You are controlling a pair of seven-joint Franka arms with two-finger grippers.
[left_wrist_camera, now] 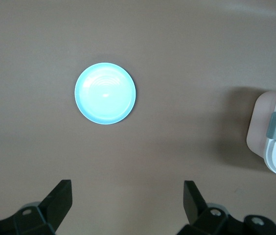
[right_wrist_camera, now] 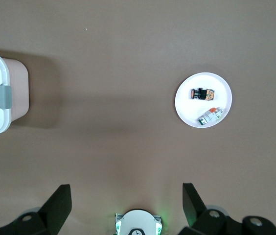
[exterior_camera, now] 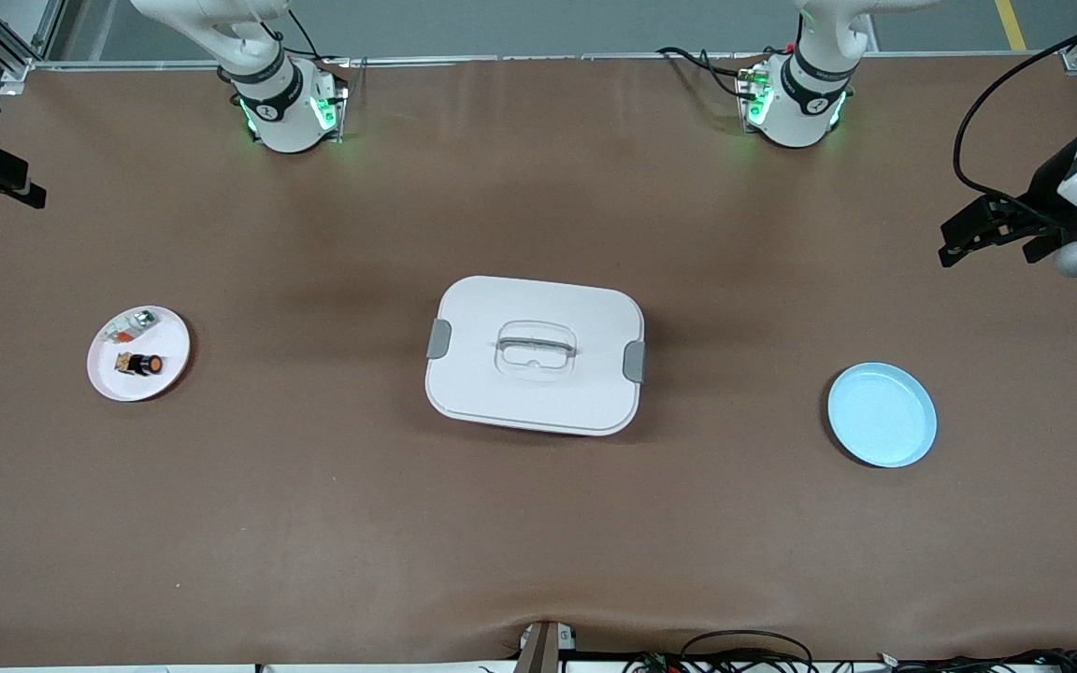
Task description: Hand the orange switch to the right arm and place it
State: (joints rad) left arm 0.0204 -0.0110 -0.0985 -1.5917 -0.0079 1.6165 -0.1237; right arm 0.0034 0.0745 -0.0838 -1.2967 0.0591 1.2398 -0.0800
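Front view: orange switch (exterior_camera: pixel 142 364) on white plate (exterior_camera: pixel 108 379)

Front view high, faces bases; both wrist views look straight down (from well up), sharing white box (exterior_camera: pixel 535 355).

you've got a brown table (exterior_camera: pixel 538 523) with three things sitting on it. a white lidded box (exterior_camera: pixel 535 354) with grey latches sits in the middle. a white plate (exterior_camera: pixel 108 374) lies toward the right arm's end, about as near the front camera as the box. a light blue plate (exterior_camera: pixel 882 415) lies toward the left arm's end, slightly nearer the front camera than the box. all three sit well apart. both robot bases (exterior_camera: pixel 291 117) stand along the table's edge farthest from that camera.
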